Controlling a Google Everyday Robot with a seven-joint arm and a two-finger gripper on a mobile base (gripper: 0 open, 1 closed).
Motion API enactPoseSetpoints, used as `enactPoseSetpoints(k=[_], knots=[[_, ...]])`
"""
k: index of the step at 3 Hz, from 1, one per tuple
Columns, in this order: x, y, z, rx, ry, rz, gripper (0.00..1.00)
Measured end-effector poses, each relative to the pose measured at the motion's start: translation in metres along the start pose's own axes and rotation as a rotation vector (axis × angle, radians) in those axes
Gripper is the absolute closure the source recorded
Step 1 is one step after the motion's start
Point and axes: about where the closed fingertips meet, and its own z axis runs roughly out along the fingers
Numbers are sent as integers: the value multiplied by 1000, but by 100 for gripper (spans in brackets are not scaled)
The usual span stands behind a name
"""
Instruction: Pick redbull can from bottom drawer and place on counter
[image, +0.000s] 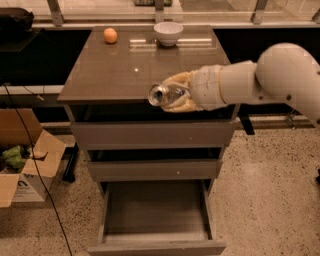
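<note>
My gripper (172, 95) is shut on the redbull can (161, 94), a slim silver can held on its side with its end facing left. It hovers over the front edge of the counter (115, 70), the glossy grey-brown top of the cabinet. The white arm (260, 80) reaches in from the right. The bottom drawer (156, 215) is pulled out and its inside shows nothing in it.
An orange fruit (110, 35) and a white bowl (168, 33) sit at the back of the counter. An open cardboard box (22, 165) stands on the floor at the left, with a black cable (35, 170) hanging beside it.
</note>
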Motion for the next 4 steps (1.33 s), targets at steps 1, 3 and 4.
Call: enactPoseSetpoints(k=[1,3,4], knots=[[-11,-34,30,-25,-15,-155,100],[4,-74,112,-151,36,-354,100],[45,-86,152,-202,67,-321,81]])
